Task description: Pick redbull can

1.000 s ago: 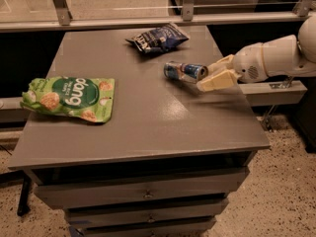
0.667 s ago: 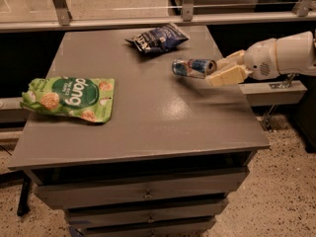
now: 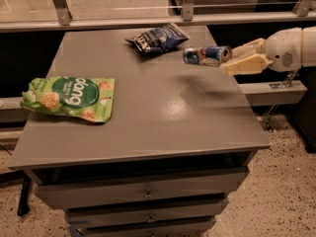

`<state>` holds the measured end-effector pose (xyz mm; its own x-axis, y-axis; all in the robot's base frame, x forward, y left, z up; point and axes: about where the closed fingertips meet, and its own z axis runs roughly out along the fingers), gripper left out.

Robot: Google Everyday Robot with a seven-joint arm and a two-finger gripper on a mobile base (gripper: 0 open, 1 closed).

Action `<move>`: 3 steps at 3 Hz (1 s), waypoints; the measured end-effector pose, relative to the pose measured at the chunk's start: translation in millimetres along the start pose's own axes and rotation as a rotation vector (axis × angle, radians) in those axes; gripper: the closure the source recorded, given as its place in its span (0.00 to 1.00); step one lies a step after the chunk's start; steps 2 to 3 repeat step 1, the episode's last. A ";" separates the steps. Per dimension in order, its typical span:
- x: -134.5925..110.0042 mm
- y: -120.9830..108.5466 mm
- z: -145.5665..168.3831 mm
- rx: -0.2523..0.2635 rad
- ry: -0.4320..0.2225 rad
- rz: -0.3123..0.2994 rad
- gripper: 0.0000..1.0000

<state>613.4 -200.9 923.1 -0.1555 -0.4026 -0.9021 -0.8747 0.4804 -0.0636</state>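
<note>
Higher and further to the right than one second ago: the redbull can (image 3: pixel 206 56), lifted clear of the table (image 3: pixel 148 127) and lying sideways in the air over the back right part of the top, with a soft shadow (image 3: pixel 207 90) under it on the surface. Clamped on the right end of the can, from the front and the back: the two cream fingers of the gripper (image 3: pixel 231 59), reaching in from the right side on a rounded white arm (image 3: pixel 291 46). Drawn back to the right as well, together with the can. Not moved since then: the green pouch (image 3: pixel 71 98), flat near the left edge, and the dark blue bag (image 3: pixel 158 37) at the back, just left of the can.

Below the top, a stack of drawers (image 3: pixel 143 194), all pushed shut, contents hidden.

Slim cylinder of blue and silver metal with a shiny end for the can; crinkled foil for the blue bag; smooth printed film with pictures of round snacks for the pouch; plain grey top with a dull shine.
</note>
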 end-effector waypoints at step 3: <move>-20.6 3.0 -15.5 -0.048 -0.084 0.016 1.00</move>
